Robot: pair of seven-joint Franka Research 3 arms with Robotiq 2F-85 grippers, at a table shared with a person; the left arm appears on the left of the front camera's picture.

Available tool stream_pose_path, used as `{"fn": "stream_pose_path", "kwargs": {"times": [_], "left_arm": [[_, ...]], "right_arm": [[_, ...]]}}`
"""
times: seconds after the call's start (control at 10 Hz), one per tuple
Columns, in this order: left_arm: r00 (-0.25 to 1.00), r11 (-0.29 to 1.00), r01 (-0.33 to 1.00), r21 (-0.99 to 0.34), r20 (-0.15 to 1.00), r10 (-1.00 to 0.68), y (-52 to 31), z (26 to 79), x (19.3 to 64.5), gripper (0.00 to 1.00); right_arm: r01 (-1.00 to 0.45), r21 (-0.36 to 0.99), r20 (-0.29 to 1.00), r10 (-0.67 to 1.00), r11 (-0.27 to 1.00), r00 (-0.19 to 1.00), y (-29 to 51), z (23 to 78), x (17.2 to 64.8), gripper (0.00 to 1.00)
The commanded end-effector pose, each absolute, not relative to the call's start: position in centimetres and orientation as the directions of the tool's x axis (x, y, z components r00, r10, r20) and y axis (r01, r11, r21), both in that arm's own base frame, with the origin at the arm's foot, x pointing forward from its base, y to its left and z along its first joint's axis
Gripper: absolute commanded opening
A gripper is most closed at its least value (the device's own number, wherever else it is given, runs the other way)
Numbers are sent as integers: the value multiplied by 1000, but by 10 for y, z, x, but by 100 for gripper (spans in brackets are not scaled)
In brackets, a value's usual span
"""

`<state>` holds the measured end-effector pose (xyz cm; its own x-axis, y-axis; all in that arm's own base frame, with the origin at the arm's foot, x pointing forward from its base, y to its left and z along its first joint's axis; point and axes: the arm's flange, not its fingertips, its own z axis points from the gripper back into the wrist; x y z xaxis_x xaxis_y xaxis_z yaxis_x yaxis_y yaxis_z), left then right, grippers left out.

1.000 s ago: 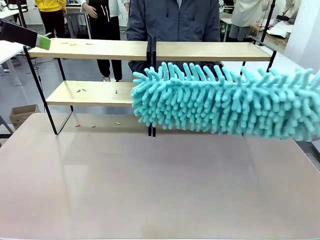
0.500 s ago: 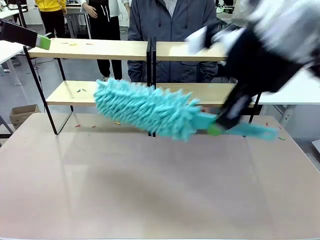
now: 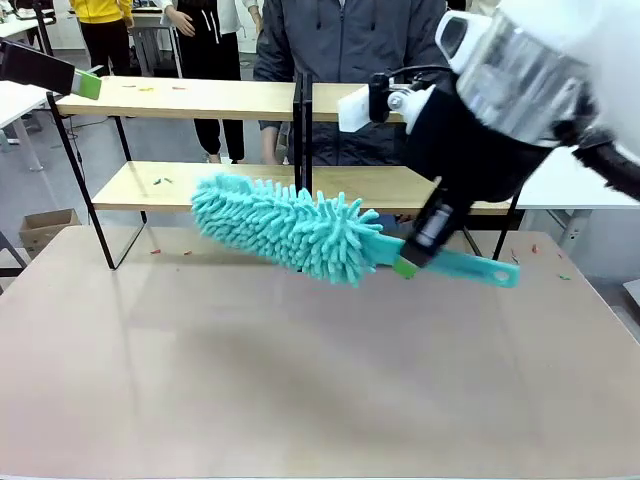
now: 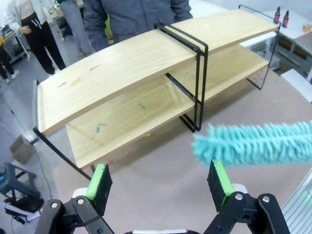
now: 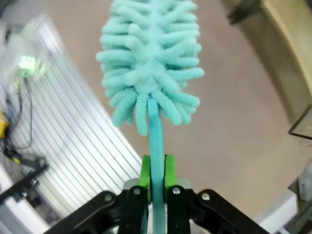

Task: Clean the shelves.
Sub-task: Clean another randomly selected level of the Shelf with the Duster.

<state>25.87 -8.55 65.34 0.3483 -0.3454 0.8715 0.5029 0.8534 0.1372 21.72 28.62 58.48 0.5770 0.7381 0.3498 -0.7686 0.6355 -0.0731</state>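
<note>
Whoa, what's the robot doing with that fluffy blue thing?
The right gripper has its fingers shut on the handle of a fluffy turquoise duster, holding it in front of the shelves. Small coloured scraps lie on the boards. The left gripper hangs open, holding nothing. A person stands behind the shelves.

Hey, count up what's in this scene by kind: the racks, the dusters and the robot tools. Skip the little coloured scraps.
Racks: 2 (left rack, right rack)
Dusters: 1 (teal duster)
Tools: 2 (left tool, open; right tool, shut on the duster's handle)
Total: 5
</note>
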Motion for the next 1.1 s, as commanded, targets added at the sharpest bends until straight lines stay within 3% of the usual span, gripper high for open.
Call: {"fn": "stream_pose_path", "kwargs": {"times": [0.0, 0.1, 0.4, 0.7, 0.9, 1.0], "left_arm": [[348, 853, 504, 135, 872, -344, -85, 653, 259, 100], [348, 853, 504, 135, 872, -344, -85, 653, 259, 100], [348, 853, 504, 135, 872, -344, -85, 653, 259, 100], [348, 853, 504, 135, 872, -344, -85, 653, 259, 100], [348, 853, 504, 135, 872, -344, -85, 653, 259, 100], [348, 853, 504, 135, 872, -344, -85, 653, 259, 100]], "right_arm": [[-604, -91, 453, 573, 792, 683, 342, 565, 264, 12], [-563, -65, 479, 521, 824, 707, 361, 558, 279, 12], [-519, -31, 372, 492, 854, 787, 406, 534, 303, 12], [-457, 4, 382, 421, 889, 823, 426, 520, 321, 12], [-467, 37, 344, 427, 883, 836, 411, 520, 317, 12], [-402, 63, 357, 355, 914, 864, 397, 524, 322, 12]]}}
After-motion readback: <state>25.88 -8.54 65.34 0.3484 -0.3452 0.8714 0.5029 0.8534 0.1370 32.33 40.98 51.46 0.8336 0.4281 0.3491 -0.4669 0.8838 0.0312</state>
